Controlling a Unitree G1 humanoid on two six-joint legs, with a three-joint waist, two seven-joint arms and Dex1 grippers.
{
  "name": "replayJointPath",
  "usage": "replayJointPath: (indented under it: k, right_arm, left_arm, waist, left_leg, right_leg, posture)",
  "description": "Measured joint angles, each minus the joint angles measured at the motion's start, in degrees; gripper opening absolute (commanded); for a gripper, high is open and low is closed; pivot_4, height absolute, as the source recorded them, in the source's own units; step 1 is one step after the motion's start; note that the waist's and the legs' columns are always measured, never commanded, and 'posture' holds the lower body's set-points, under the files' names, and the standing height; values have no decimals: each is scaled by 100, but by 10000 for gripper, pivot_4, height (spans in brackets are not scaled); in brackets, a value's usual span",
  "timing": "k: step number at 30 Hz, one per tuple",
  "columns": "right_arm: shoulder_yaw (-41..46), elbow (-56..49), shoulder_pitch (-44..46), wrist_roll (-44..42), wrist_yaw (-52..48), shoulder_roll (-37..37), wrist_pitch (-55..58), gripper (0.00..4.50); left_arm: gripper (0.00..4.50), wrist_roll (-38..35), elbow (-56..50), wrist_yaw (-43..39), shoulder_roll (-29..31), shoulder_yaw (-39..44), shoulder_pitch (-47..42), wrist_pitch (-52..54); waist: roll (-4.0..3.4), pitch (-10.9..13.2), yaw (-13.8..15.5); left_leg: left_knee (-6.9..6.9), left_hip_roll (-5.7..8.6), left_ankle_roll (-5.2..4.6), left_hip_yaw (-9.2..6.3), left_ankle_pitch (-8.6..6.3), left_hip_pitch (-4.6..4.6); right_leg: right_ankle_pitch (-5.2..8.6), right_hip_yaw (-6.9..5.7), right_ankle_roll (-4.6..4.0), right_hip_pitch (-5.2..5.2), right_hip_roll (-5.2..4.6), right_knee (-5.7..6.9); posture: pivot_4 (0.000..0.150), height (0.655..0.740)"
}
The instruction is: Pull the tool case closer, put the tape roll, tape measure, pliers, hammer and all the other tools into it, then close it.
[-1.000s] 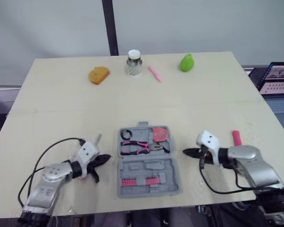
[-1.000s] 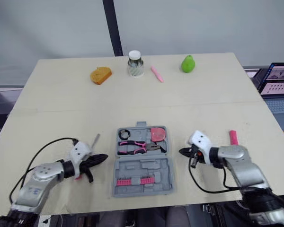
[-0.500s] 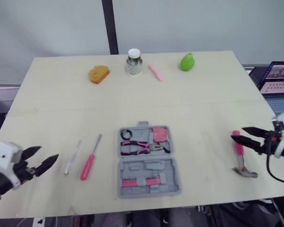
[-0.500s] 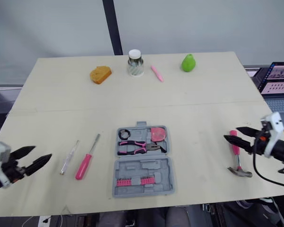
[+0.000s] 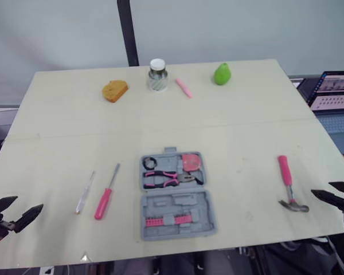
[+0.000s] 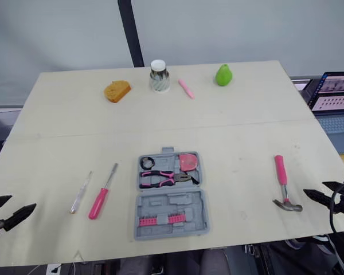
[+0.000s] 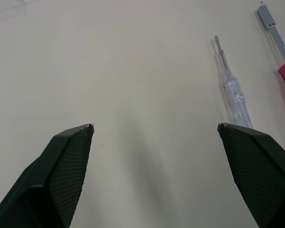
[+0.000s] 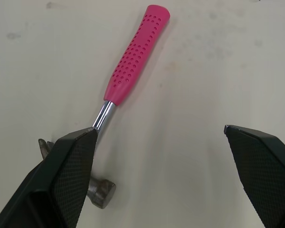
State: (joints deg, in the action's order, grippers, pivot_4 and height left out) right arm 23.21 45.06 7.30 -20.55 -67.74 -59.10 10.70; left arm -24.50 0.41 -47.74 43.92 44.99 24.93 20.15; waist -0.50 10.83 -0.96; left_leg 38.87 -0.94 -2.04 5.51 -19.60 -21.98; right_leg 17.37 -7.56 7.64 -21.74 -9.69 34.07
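Lying unmoved at near middle of desk (image 5: 235,132): tool case (image 5: 175,195), grey, flat open. Tape roll (image 5: 149,162), pliers (image 5: 166,178), tape measure (image 5: 190,162) in far half; pink bit row (image 5: 168,220) in near half. Hammer (image 5: 288,183) on its right, pink screwdriver (image 5: 105,197) and clear screwdriver (image 5: 85,192) on its left, unshifted. Left gripper (image 5: 28,203) and right gripper (image 5: 321,189) drawn further back toward near corners, fingers (image 7: 61,171) spread apart, empty.

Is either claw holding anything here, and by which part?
Nothing is held. The left claw and the right claw are both open and empty; the hammer lies ungripped.
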Motion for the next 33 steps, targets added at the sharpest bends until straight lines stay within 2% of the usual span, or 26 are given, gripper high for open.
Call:
replayJointPath:
  k: [5, 9, 14, 18, 23, 27, 33]
  right_arm:
    - [-4, -24, 93, 22, 5, 4, -41, 45000]
    - [-70, -626, 237, 1, 2, 97, 179, 45000]
    - [-566, -2371, 720, -290, -71, 328, 909, 45000]
    - [-1474, -4315, 1578, -857, -90, 904, 1805, 45000]
    - [-2588, -5693, 2348, -1253, -102, 1675, 2336, 45000]
    - [-3179, -5813, 2718, -1189, -188, 2033, 2286, 45000]
    - [-3648, -5392, 2949, -740, -301, 2330, 1826, 45000]
  left_arm:
    - [44795, 25, 36, 16, 12, -89, -143, -16]
    - [44795, 37, -6, 81, 12, -122, -212, -19]
    - [44795, 1, -425, 196, -84, -78, -195, -43]
    - [44795, -32, -800, 402, -604, -135, -162, -90]
    - [44795, 128, -1083, 852, -1365, -464, -86, -442]
    - [44795, 275, -1355, 1196, -1871, -862, -51, -713]
    - [44795, 454, -1332, 1359, -2036, -1309, -129, -974]
  waist:
    - [-5, 3, -56]
    - [-9, 5, -77]
    - [-16, 9, -92]
    - [-16, 11, -67]
    - [-5, 7, 59]
    - [27, -7, 146]
    - [52, -22, 81]
  left_leg:
    - [1, 0, 0, 0, 0, 0]
    - [-1, -2, 1, 1, 1, 1]
    - [-2, -7, -18, 11, 12, 0]
    - [0, -17, -18, 22, 12, -5]
    - [12, 1, -28, 21, 14, -38]
    - [24, 20, -56, 22, 4, -41]
    - [25, 16, -62, 35, 5, -40]
  right_leg:
    - [-1, 1, 1, 1, -2, 3]
    - [-1, 2, 0, -1, 1, 5]
    - [-1, 2, 0, -16, 4, 25]
    - [-2, -1, -7, -33, 9, 51]
    - [-5, -5, -11, -68, 16, 81]
    - [-16, -4, -11, -66, 13, 85]
    - [-20, -8, -9, -65, 18, 76]
  posture:
    - [1500, 7400]
    - [1500, 7400]
    - [1500, 7400]
    - [1500, 7400]
    - [1500, 7400]
    - [1500, 7400]
    - [1500, 7400]
